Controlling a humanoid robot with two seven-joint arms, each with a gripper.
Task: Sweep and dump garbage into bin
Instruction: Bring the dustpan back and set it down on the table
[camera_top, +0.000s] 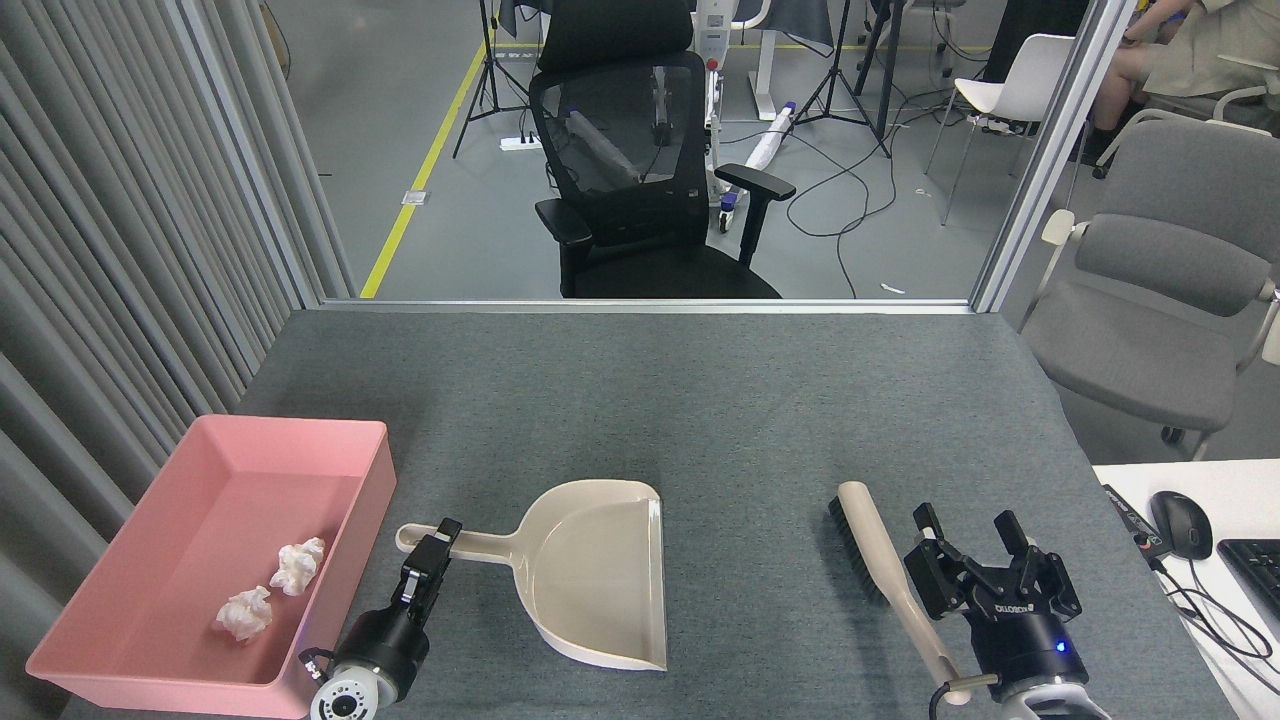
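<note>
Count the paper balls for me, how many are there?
2. Both lie inside the pink bin: one paper ball near its middle, the other just in front of it.

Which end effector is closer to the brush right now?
Right. The right end effector sits open just to the right of the brush, beside its handle. The left end effector is on the left side of the table, at the dustpan handle.
</note>
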